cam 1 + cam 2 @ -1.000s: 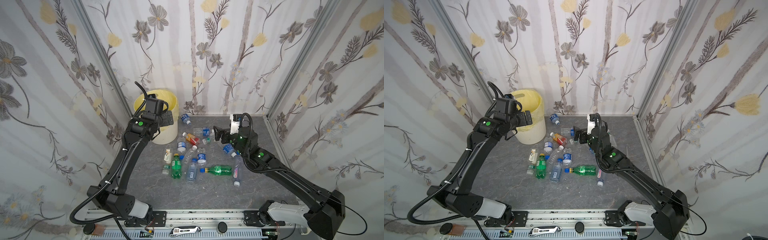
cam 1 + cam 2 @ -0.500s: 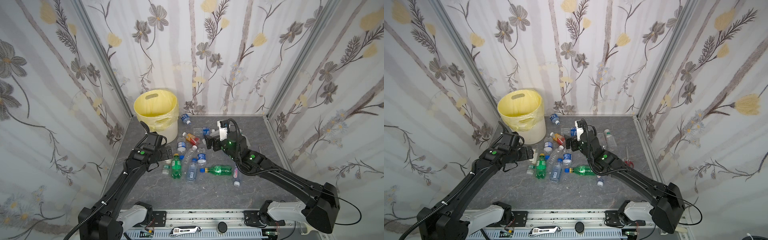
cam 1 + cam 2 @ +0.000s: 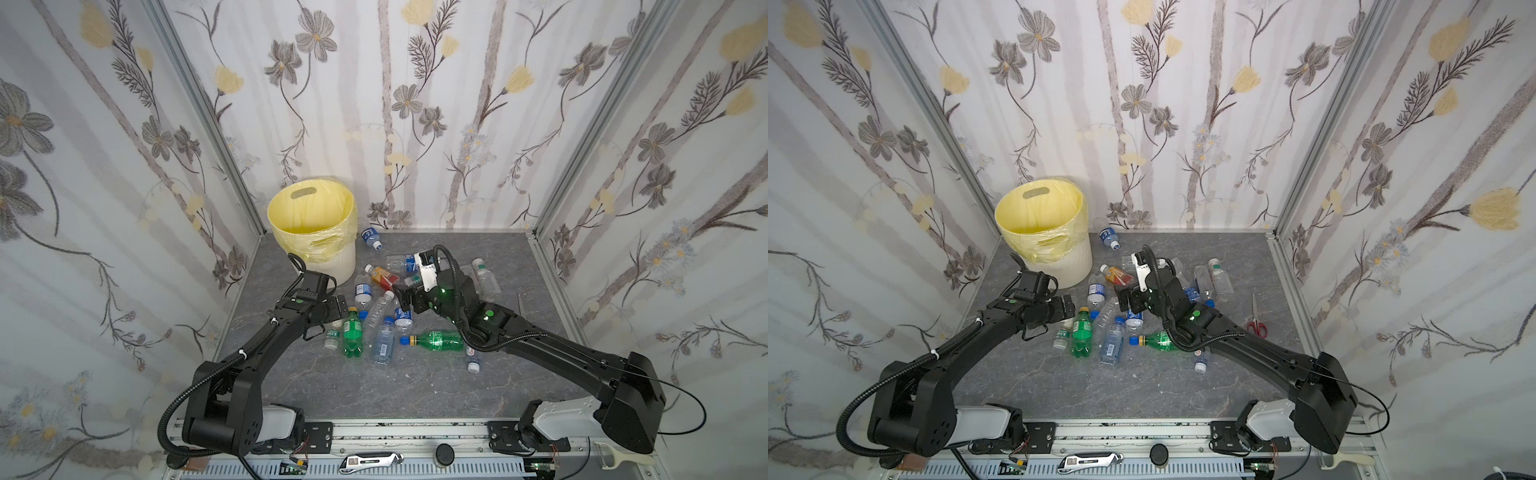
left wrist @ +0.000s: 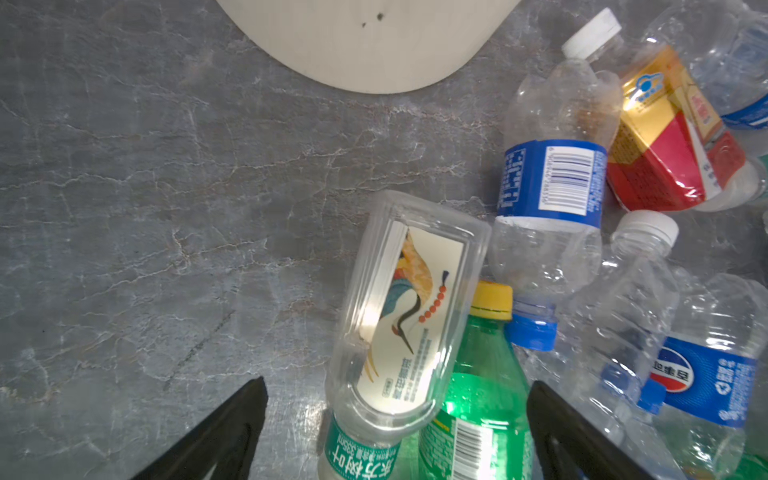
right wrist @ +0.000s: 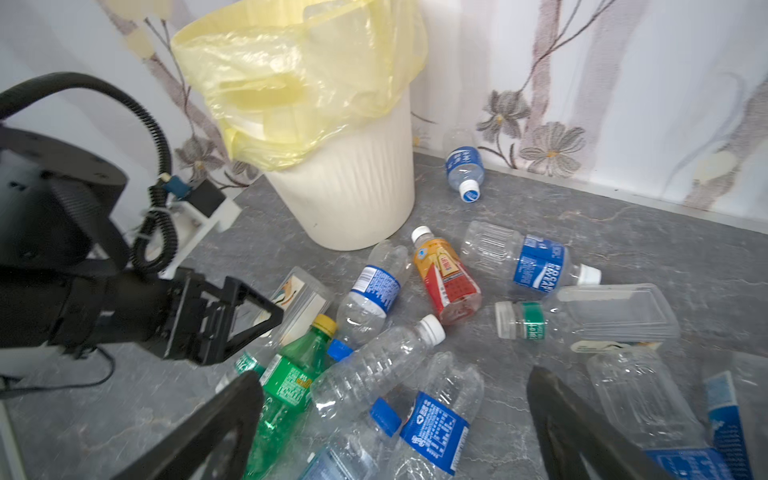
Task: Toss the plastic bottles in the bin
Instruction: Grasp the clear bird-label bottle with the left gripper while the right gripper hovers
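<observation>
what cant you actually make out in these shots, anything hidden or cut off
Inside the bin: in both top views its near rim hides the bottom, so any bottles in it cannot be seen.
The small bottle by the right arm: in both top views the arm covers its body.
Left wrist view: the top edge cuts the bin to its base, and the bottom edge cuts the left gripper's open fingers.

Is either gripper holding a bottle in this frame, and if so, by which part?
Nothing is held. The left gripper and the right gripper both stand open over the plastic bottles, which lie loose on the table.
</observation>
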Robot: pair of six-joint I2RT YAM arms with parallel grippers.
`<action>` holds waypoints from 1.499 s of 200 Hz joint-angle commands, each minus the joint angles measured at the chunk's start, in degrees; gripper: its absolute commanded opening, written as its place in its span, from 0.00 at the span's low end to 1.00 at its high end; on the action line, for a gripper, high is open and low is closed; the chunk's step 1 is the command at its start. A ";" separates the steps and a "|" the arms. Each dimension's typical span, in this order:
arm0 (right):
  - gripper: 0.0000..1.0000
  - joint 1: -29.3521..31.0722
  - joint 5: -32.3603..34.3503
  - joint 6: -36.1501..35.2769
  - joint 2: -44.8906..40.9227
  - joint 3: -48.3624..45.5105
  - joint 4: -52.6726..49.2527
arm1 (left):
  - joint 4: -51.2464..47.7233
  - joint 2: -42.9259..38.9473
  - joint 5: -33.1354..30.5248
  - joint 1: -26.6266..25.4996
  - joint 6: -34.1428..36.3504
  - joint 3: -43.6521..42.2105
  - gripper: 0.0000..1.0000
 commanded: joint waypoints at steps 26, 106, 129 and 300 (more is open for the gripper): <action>1.00 1.26 -5.63 -2.73 1.78 -0.18 0.79 | 3.66 3.03 0.71 1.47 -1.31 0.02 1.00; 1.00 1.44 -6.61 -0.63 3.04 -1.40 2.86 | 3.67 10.39 1.27 1.54 -2.55 3.54 0.98; 1.00 1.49 -6.35 -0.08 2.69 -2.41 3.60 | 3.83 11.89 1.39 1.44 -2.90 4.28 0.90; 1.00 2.77 -9.63 1.70 6.83 -0.52 2.78 | 4.19 8.91 0.31 3.11 -1.88 2.10 0.54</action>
